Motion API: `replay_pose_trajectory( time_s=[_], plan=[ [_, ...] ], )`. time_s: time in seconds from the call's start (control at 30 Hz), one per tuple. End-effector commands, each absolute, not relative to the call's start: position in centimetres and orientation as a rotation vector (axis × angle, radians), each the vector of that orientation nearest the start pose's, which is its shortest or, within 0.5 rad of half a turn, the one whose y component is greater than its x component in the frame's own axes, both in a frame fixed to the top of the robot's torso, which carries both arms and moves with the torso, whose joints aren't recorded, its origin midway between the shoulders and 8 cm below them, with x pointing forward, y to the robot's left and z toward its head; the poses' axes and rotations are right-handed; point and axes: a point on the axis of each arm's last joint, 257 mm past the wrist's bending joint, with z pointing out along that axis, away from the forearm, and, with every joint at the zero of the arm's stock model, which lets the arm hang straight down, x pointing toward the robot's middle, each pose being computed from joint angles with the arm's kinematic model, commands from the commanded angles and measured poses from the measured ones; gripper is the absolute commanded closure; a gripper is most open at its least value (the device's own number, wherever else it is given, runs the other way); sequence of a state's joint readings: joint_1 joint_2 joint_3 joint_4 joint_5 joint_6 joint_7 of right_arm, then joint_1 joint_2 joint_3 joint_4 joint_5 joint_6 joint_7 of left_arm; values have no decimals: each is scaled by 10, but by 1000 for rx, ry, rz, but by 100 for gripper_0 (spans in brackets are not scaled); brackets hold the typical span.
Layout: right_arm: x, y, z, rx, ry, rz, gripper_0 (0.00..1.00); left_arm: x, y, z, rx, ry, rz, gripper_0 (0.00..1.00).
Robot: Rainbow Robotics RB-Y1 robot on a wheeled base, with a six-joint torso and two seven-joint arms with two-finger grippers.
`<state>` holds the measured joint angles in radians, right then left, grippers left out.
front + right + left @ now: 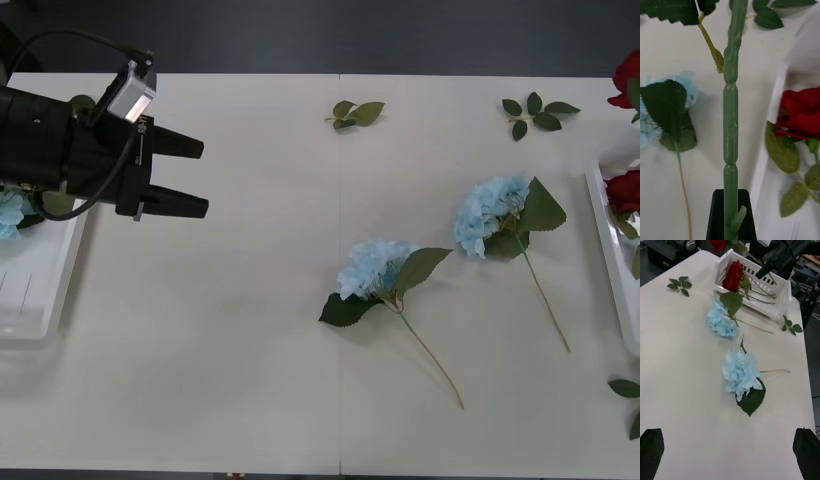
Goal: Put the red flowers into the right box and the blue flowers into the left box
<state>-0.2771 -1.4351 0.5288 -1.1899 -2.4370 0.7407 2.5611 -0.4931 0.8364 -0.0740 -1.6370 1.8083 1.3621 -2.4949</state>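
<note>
Front view: we see the left gripper [200, 178] hovering with its black fingers spread and nothing between them, just beside the left box [40, 300], where a blue flower [8, 212] lies behind it. Two more blue flowers [372, 268] [492, 212] lie on the table [220, 330], well ahead of those fingers. In the right wrist view, the right gripper [731, 221] is clamped on a red flower stem [730, 123], held beside the right box [763, 165], where another red flower [801, 114] rests. From the left wrist, that held red flower [718, 243] hangs over the box's far end.
</note>
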Motion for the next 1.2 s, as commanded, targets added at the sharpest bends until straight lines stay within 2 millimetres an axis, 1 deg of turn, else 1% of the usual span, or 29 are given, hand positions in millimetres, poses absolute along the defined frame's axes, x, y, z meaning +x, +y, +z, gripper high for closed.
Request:
replay_pose_trajectory(
  time_s=[0.03,0.07,0.13,0.2,0.3,0.33,0.4,0.57,0.67,0.77,0.8,0.83,0.87,0.93,0.97,1.0,1.07,1.1,1.13,1.2],
  plan=[
    [466,-545,-192,-212,2290,204,100,447,181,-84,1425,1632,-655,0],
    [465,-553,-193,-204,2295,178,100,448,185,-86,1428,1639,-650,0],
    [459,-587,-199,-143,2304,95,100,452,199,-88,1442,1649,-615,0],
    [452,-612,-207,-67,2311,61,100,455,209,-88,1438,1666,-600,0],
    [442,-639,-219,9,2321,12,100,457,216,-89,1432,1684,-597,0],
    [438,-652,-223,25,2323,-28,100,457,217,-88,1432,1685,-595,0],
    [436,-664,-229,31,2328,-84,100,457,217,-88,1432,1685,-595,0],
    [436,-675,-242,1,2331,-185,100,457,211,-88,1430,1674,-608,0],
    [440,-672,-248,-11,2328,-198,100,458,210,-87,1434,1669,-604,0],
    [441,-677,-250,-5,2318,-226,100,458,210,-87,1434,1669,-604,0],
    [440,-679,-250,-5,2315,-238,95,458,210,-87,1434,1669,-604,0],
    [439,-682,-252,-3,2317,-247,77,458,210,-87,1434,1669,-604,0],
    [438,-686,-251,0,2317,-259,57,458,210,-87,1434,1669,-604,0],
    [434,-691,-253,-22,2330,-292,22,458,210,-87,1434,1669,-604,0],
    [433,-692,-254,-45,2338,-307,13,458,210,-87,1434,1669,-604,0],
    [434,-690,-254,-73,2342,-319,7,458,210,-87,1434,1669,-604,0],
    [435,-687,-255,-104,2348,-326,2,458,210,-87,1434,1669,-604,0],
    [440,-679,-254,-134,2347,-315,0,458,210,-87,1434,1669,-604,0],
    [441,-676,-255,-142,2349,-307,0,458,210,-87,1434,1669,-604,0],
    [448,-661,-253,-174,2350,-267,0,458,210,-87,1434,1669,-604,0]
  ],
)
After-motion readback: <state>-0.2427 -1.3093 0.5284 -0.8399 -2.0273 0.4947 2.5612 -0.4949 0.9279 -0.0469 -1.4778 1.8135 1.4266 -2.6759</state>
